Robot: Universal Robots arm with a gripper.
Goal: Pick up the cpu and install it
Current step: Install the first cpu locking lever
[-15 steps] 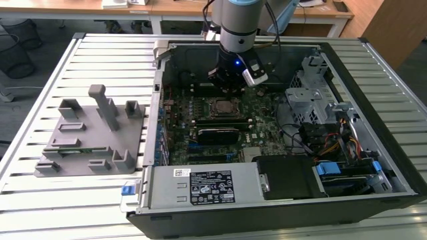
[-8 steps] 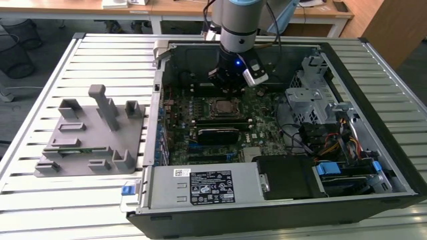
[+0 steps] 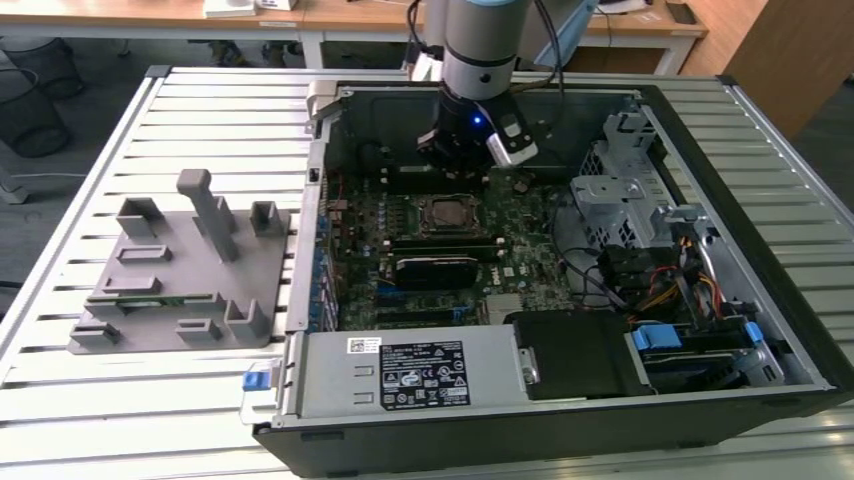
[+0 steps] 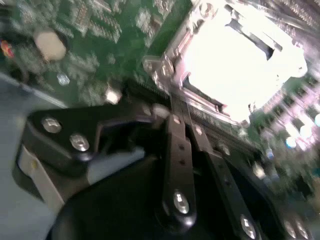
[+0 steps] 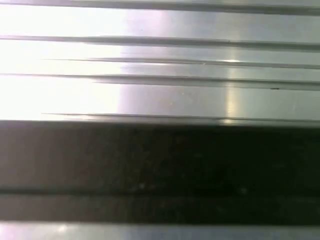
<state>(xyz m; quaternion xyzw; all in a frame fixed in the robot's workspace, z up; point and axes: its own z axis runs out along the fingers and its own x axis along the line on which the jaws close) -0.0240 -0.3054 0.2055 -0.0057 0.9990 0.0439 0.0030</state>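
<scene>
The cpu [image 4: 235,60] is taken to be the bright silvery square lying flat inside the metal-framed socket [image 3: 445,212] on the motherboard [image 3: 527,250]. It is judged light, stiff and fragile underneath, so it is best taken by two opposite thin edges and kept level. Just beside the socket the gripper [image 4: 172,107] is seen pinched together, with nothing visibly held.

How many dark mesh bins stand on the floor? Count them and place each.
2. The far bin is at the exterior view's top left; the near bin stands just below it, off the table corner. More may be hidden.
</scene>
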